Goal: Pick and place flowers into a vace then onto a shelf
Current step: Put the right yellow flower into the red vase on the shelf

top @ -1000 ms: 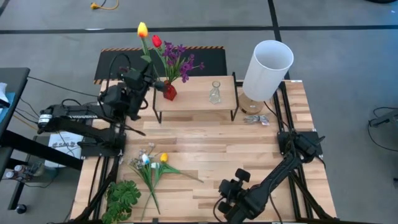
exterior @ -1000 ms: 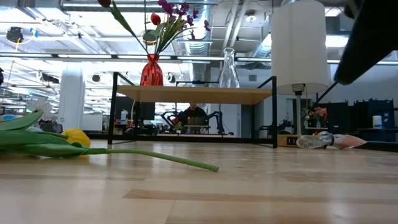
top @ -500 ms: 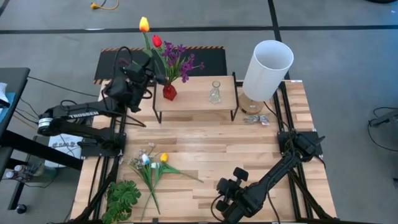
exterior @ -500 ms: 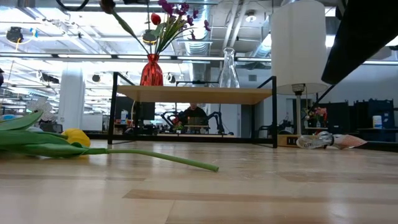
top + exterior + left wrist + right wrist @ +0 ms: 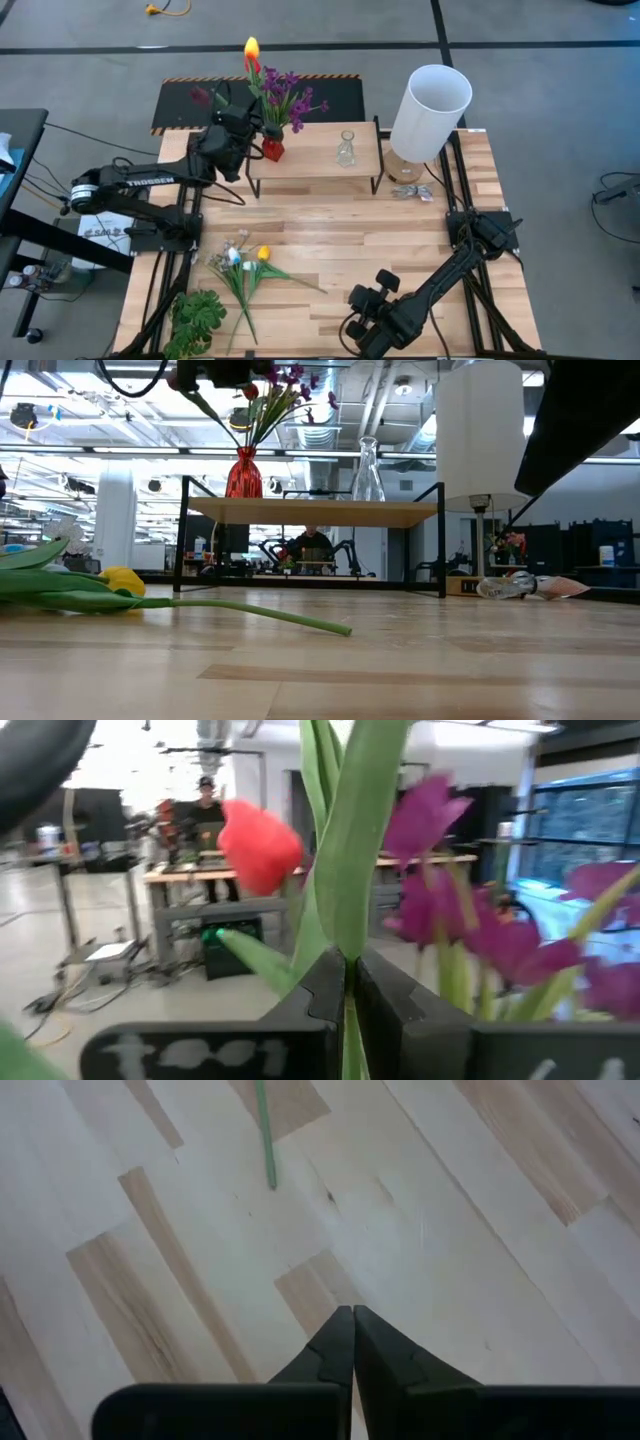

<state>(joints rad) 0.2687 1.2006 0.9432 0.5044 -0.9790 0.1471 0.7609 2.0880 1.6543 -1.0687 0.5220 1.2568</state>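
My left gripper point(image 5: 252, 128) is at the shelf's left end, beside the red vase point(image 5: 272, 148), and is shut on the stem of a yellow-orange tulip point(image 5: 251, 47). The vase stands on the shelf point(image 5: 315, 165) and holds a red tulip point(image 5: 260, 845) and purple flowers point(image 5: 290, 100). More flowers point(image 5: 245, 265) lie flat on the table at the near left. My right gripper point(image 5: 352, 1315) hovers shut over bare wood near the table's front edge, touching nothing. My left gripper pinches the tulip's green stem and leaf point(image 5: 347, 935) between its two fingers. The fingers come roughly level from the table's left and lie across the stem. The stem stands nearly upright with the flower head above. The gripper hides the stem's lower end.
A clear glass vase point(image 5: 346, 150) stands mid-shelf. A tall white cylinder point(image 5: 430, 98) stands at the shelf's right end, with crumpled wrappers point(image 5: 410, 192) beside it. A green leafy plant point(image 5: 195, 318) lies at the near left corner. A person point(image 5: 315, 545) shows far behind the table.
My left gripper has moved toward the table's right, closer to the red vase, and a little down, carrying the tulip. The tulip's head has swung right and now stands over the vase's other flowers.
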